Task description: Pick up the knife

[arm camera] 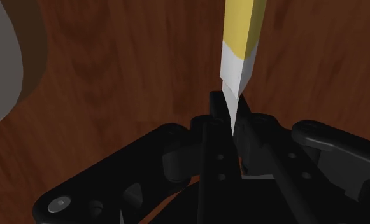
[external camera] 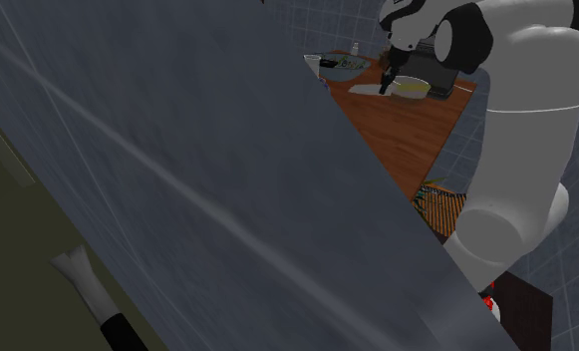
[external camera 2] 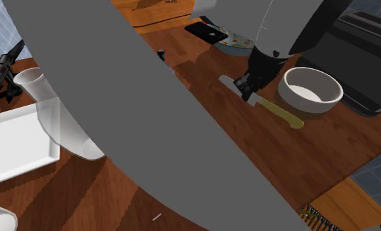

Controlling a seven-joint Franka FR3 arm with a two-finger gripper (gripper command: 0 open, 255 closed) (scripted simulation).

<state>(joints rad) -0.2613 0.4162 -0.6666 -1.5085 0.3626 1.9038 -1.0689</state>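
Yellow-handled knife (external camera 2: 279, 111) with a pale grey blade lies on the reddish-brown wooden table (external camera 2: 340, 151), just beside a round white bowl (external camera 2: 294, 98), its handle reaching out past the robot's hand. The all-black two-finger gripper (arm camera: 230, 105) is down on it, fingers drawn narrow with the blade pinched between them, close to where blade meets handle. From where I stand, the grip looks made and the lift is the step in hand. The hold is on thin, smooth blade and off toward one end, so I'd expect the handle to droop as it comes up. Best to raise it straight and slowly, keep the squeeze firm, and avoid any swing toward the bowl. If the handle sags or the blade slips, setting it down and regripping nearer the handle seems wiser.
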